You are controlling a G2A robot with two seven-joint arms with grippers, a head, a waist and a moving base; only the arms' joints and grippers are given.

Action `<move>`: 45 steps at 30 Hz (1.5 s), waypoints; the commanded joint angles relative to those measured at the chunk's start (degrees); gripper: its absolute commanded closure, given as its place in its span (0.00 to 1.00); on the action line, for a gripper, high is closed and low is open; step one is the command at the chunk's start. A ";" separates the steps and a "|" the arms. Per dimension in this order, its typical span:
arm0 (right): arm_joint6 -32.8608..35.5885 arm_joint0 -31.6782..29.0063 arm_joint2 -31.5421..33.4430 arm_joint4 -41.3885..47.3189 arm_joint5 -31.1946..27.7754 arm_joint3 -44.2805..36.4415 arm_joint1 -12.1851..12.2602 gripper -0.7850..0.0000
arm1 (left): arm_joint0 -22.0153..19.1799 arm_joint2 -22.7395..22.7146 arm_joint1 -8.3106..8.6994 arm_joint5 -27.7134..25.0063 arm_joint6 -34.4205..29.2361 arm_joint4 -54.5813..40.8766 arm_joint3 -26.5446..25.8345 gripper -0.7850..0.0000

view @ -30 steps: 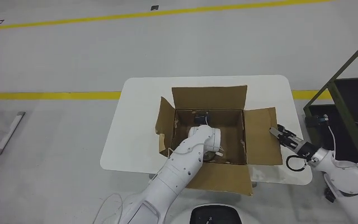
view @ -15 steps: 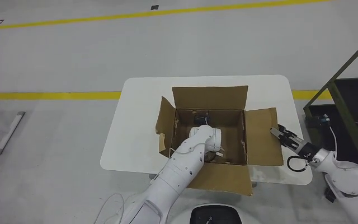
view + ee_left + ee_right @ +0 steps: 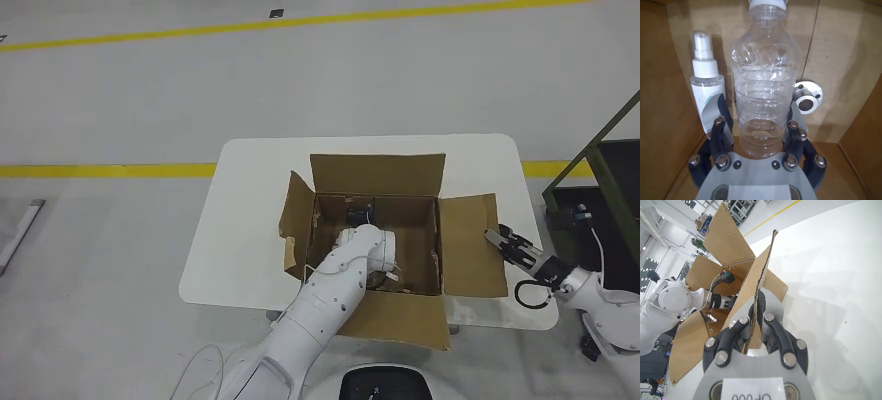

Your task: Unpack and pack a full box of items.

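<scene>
The clear plastic water bottle with white cap (image 3: 762, 85) sits inside the open brown cardboard box (image 3: 375, 175) on the white bench (image 3: 250, 200), between a white spray bottle (image 3: 705, 89) and a silver metal flange (image 3: 807, 97). The left gripper (image 3: 758, 108) straddles it; it is not clamped. The right gripper (image 3: 756, 303) is clenched on a box flap (image 3: 745, 291).

Box (image 3: 376, 172): I count one.
Clear water bottle (image 3: 762, 91): one.
Spray bottle (image 3: 705, 83): one.
Metal collar (image 3: 807, 99): one.
Table (image 3: 250, 200): I see one.
</scene>
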 commanded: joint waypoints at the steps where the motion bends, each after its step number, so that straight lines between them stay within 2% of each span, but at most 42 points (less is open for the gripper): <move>1: -0.01 -0.06 0.03 -0.02 -0.04 -0.01 -0.01 1.00 | 0.02 -0.06 -0.12 -0.02 0.12 0.16 0.29 0.33; 3: -0.02 -0.14 0.08 -0.03 -0.10 -0.01 -0.02 1.00 | 0.05 -0.18 -0.25 -0.03 0.32 0.37 0.67 0.38; 4: -0.10 -0.17 0.11 -0.02 -0.06 0.01 -0.03 1.00 | 0.06 -0.24 -0.30 -0.01 0.47 0.49 0.89 0.51; 8: -0.05 -0.23 0.11 0.13 -0.12 0.00 -0.06 1.00 | 0.01 -0.58 -0.54 -0.10 0.75 0.75 1.76 0.55; 10: 0.06 -0.21 0.14 0.13 -0.18 0.01 -0.07 1.00 | -0.06 -0.71 -0.67 -0.17 0.78 0.86 1.99 0.66; 11: 0.08 -0.20 0.14 0.15 -0.20 0.03 -0.07 1.00 | -0.09 -0.85 -0.73 -0.15 0.83 0.86 2.08 0.77; 12: 0.10 -0.17 0.15 0.16 -0.20 0.04 -0.08 1.00 | -0.13 -0.96 -0.77 -0.20 0.94 0.93 2.12 0.94; 13: 0.14 -0.12 0.17 0.17 -0.17 0.02 -0.08 1.00 | -0.16 -1.12 -0.81 -0.19 1.07 0.94 2.01 1.00; 19: 0.28 0.81 1.10 0.28 -0.23 0.68 0.01 1.00 | 0.19 -2.74 -0.69 -1.62 1.40 0.30 -0.90 1.00; 25: 0.86 2.71 3.30 0.08 -0.60 2.77 0.34 1.00 | 1.56 -4.89 0.16 -2.95 -0.80 1.55 -9.55 1.00; 26: 1.36 2.92 3.42 0.07 -0.67 3.00 0.39 0.91 | 1.84 -5.22 0.30 -3.16 -1.17 1.65 -10.83 1.00; 27: 2.95 3.31 3.49 0.03 -0.88 3.23 0.51 0.69 | 2.26 -5.72 0.53 -3.44 -1.77 2.03 -12.81 1.00; 28: 3.66 3.84 3.89 0.48 -1.05 3.41 0.61 0.24 | 2.76 -6.28 0.78 -3.65 -2.28 2.40 -14.95 1.00; 29: 4.12 4.12 4.27 0.67 -1.21 3.53 0.70 0.00 | 3.41 -6.93 1.04 -3.79 -2.94 2.68 -16.96 1.00; 37: 2.23 3.80 8.84 1.12 0.18 1.66 1.16 0.00 | 8.50 -11.37 2.91 -5.10 -7.90 6.89 -31.69 1.00; 45: -2.18 -0.72 13.64 0.45 -0.97 -10.70 1.21 0.00 | 13.08 -16.24 4.63 -8.28 -11.16 13.07 -46.25 1.00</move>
